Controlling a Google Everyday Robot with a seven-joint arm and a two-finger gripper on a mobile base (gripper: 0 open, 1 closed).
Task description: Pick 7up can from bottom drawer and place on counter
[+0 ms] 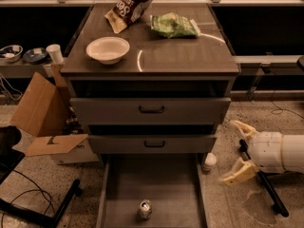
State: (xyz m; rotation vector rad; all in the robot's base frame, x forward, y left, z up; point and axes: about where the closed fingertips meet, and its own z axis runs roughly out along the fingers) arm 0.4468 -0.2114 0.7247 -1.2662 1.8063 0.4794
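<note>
The 7up can (145, 209) stands upright on the floor of the pulled-out bottom drawer (166, 184), near its front, silver top showing. The counter (171, 56) is the glossy top of the grey cabinet above. My gripper (236, 151) comes in from the right edge at the height of the bottom drawer, to the right of the cabinet and well right of and above the can. Its two pale fingers (236, 173) are spread apart and hold nothing.
On the counter lie a white bowl (108, 49), a brown snack bag (131, 4) and a green bag (174, 25). A small white bottle (209, 161) stands right of the drawer. An open cardboard box (45, 115) sits on the left. Two upper drawers (151, 110) protrude slightly.
</note>
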